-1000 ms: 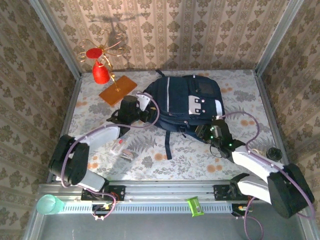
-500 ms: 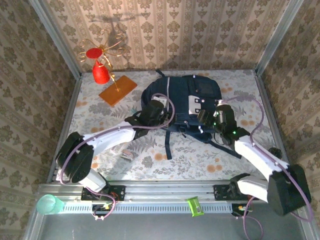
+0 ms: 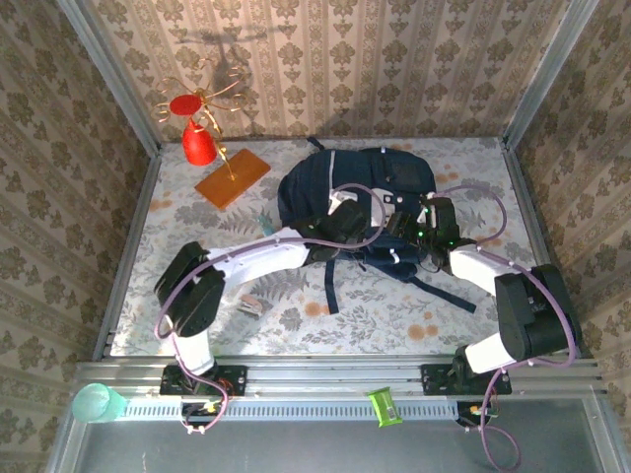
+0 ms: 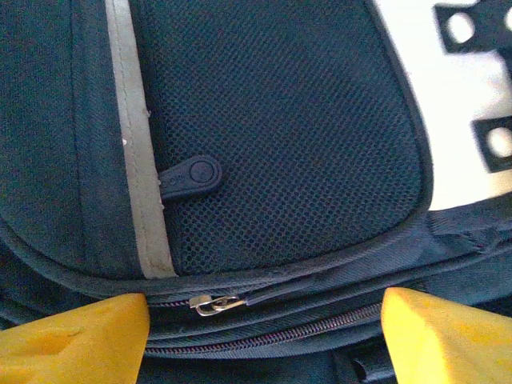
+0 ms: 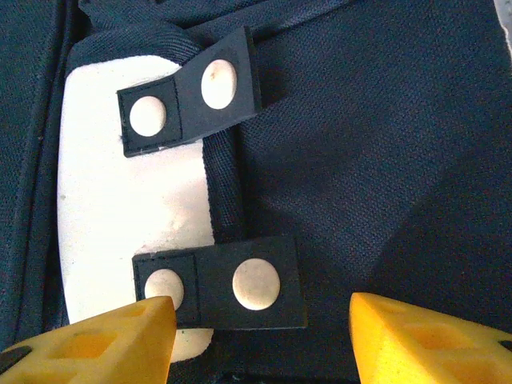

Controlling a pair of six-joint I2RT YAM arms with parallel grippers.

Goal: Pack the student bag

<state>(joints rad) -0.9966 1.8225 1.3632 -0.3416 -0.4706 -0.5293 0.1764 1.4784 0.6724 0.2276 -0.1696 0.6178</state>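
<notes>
The student bag (image 3: 340,177), dark navy with a white patch, lies flat at the back middle of the table. My left gripper (image 3: 347,223) hovers over its near edge. In the left wrist view the left gripper (image 4: 264,340) is open, its yellow fingers (image 4: 80,340) either side of a metal zip pull (image 4: 214,304) below the mesh pocket (image 4: 272,136). My right gripper (image 3: 414,227) is over the bag's right front. The right gripper (image 5: 260,340) is open too, straddling a dark tab with white rivets (image 5: 240,284) beside the white patch (image 5: 120,216). Neither holds anything.
A red cone on a wire stand (image 3: 199,146) rests on an orange board (image 3: 232,177) at the back left. A small packet (image 3: 249,305) lies on the floral cloth at the front left. A dark strap (image 3: 328,286) trails toward me. A green cup (image 3: 94,402) stands on the rail.
The left arm has swung right, from beside the bag to its near front edge, and its jaws have widened. The right gripper has moved further back onto the white patch.
</notes>
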